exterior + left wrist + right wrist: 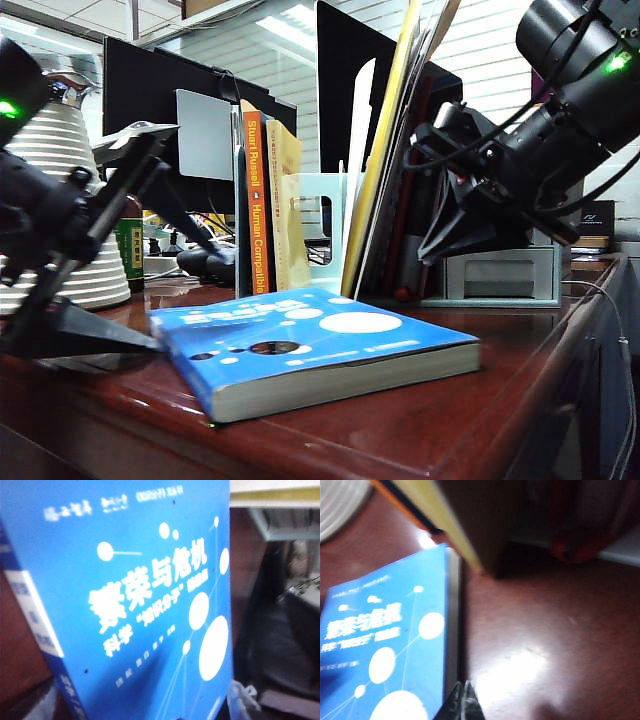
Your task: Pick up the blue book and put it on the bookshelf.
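The blue book [310, 345] lies flat on the wooden desk, cover up, with white ovals and a white title. My left gripper [110, 335] is low at the book's left end. In the left wrist view its pale fingers [241, 700] stand wide apart at either side of the cover, open. My right gripper [440, 245] hangs above the book's far right end; its fingertips [462, 702] are pressed together, shut and empty, beside the book's page edge. The mint-green bookshelf [325, 215] stands behind the book.
An orange-spined book [255, 200] and tall yellow folders [385, 160] stand upright in the rack. A grey-blue drawer organizer [500, 275] sits at back right, a white ribbed object [60, 200] at back left. The desk's front edge [400, 440] runs close below the book.
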